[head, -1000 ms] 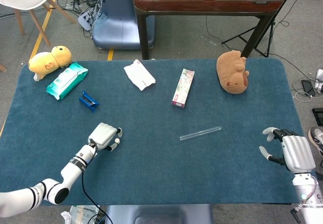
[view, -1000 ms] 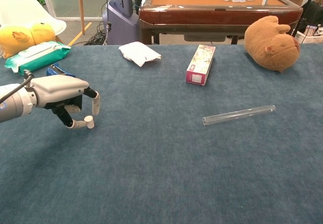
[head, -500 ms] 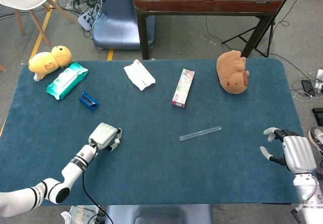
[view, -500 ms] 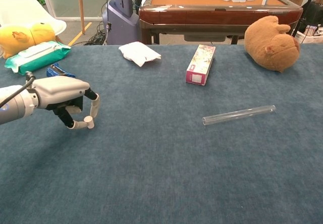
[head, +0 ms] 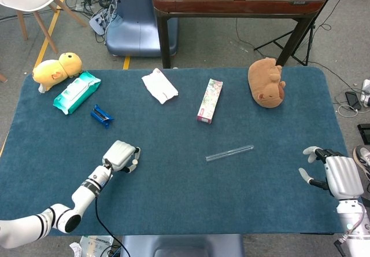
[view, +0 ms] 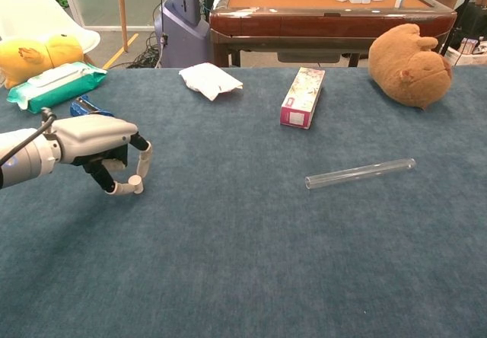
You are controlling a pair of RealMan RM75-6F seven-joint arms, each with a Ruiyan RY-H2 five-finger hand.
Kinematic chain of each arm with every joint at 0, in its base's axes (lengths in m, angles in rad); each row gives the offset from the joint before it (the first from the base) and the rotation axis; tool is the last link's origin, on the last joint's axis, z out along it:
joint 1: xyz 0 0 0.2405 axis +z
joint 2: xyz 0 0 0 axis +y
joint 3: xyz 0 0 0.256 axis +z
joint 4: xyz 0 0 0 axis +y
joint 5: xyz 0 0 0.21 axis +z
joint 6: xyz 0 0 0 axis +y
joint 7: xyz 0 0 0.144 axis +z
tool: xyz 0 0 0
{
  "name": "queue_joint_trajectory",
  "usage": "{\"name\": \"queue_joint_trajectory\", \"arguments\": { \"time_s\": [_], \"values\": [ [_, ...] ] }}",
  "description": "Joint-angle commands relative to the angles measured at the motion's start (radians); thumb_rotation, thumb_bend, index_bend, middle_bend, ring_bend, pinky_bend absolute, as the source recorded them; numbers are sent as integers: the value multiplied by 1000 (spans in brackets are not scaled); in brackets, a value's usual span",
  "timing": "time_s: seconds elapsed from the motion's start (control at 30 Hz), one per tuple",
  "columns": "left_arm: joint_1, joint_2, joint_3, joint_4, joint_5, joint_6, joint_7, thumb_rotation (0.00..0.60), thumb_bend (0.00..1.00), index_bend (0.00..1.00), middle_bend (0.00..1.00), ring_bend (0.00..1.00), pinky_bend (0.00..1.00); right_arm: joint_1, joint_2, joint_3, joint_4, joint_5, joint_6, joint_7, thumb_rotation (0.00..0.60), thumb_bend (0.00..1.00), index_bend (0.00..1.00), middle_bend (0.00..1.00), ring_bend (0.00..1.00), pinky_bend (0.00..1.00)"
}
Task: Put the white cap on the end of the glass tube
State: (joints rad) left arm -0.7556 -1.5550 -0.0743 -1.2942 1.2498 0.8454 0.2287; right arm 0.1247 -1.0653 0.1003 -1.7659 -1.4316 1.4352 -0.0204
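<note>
In the head view, the left hand [head: 120, 155] sits in the lower left of the frame, low over the blue table [head: 173, 199], its fingers curled in on the right side; what they hold is too small to make out here. The tube [head: 229, 153] lies flat right of centre, tilted so its right end points up the frame, well apart from both hands. The right hand [head: 335, 175] is at the lower right edge, fingers spread and holding nothing. Along the upper part of the table lie a yellow plush [head: 56, 69] and a wipes pack [head: 76, 92] at the upper left, a blue clip [head: 102, 116] just below them, a white cloth [head: 159, 85] and a box [head: 210, 99] near the top centre, and a brown plush [head: 266, 82] at the upper right.

In the chest view, the left hand [view: 95, 148] reaches in from the left edge at mid height. Its thumb and a finger pinch the cap [view: 135, 181], small and white, right at the fingertips, just above the table [view: 251, 277]. The tube [view: 360, 173] lies right of centre, far from the cap. Behind it, the box [view: 303, 97] is at top centre, the cloth [view: 209, 79] left of it, the brown plush [view: 407, 54] at the upper right, and the wipes pack [view: 53, 84] and yellow plush [view: 38, 54] at the upper left. The right hand does not show in this view.
</note>
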Motion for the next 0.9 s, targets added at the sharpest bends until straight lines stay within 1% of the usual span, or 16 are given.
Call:
{"name": "queue_joint_trajectory", "arguments": {
  "time_s": [0.03,0.13,0.23,0.37,0.43,0.47,0.5,0.6,0.7,0.73,0.8,0.9],
  "values": [
    [0,3,-6,-6,2,4,-9,600,291,523,1000,1000,1000,0,2,1,-1,2,0,-1,600,254,403,532,449,477],
    [2,25,-18,-33,4,9,-42,600,291,527,1000,1000,1000,6,7,4,-5,3,-9,-12,600,254,403,532,449,477],
    [7,65,-31,-82,5,7,-90,600,291,527,1000,1000,1000,26,10,8,-12,1,-34,-36,600,254,402,532,449,477],
    [20,135,-46,-160,9,10,-161,600,295,523,1000,1000,1000,74,10,19,-23,6,-96,-88,600,255,403,536,470,477],
    [28,175,-49,-198,16,18,-185,600,295,522,1000,1000,1000,109,7,28,-31,6,-138,-121,600,286,403,547,492,481],
    [33,191,-50,-214,19,23,-193,600,295,521,1000,1000,1000,125,6,31,-35,4,-157,-132,600,314,403,556,509,499],
    [39,212,-51,-235,23,30,-204,600,295,521,1000,1000,1000,146,2,37,-38,5,-182,-147,600,339,403,568,531,541],
    [56,261,-48,-290,29,38,-240,600,296,521,1000,1000,1000,206,-17,55,-31,28,-253,-196,600,351,403,610,593,658],
    [71,305,-37,-337,42,41,-263,600,296,521,1000,1000,1000,270,-45,73,-24,68,-332,-243,600,351,403,647,642,721],
    [75,315,-33,-349,48,45,-263,600,296,521,1000,1000,1000,286,-54,77,-21,78,-352,-253,600,348,403,659,660,740],
    [87,339,-20,-379,67,60,-255,600,296,520,1000,1000,1000,329,-83,84,0,109,-403,-287,600,313,403,706,716,811],
    [101,364,-6,-416,85,75,-242,600,296,520,1000,1000,1000,384,-131,90,37,160,-459,-351,600,273,405,775,791,888]
  ]
}}
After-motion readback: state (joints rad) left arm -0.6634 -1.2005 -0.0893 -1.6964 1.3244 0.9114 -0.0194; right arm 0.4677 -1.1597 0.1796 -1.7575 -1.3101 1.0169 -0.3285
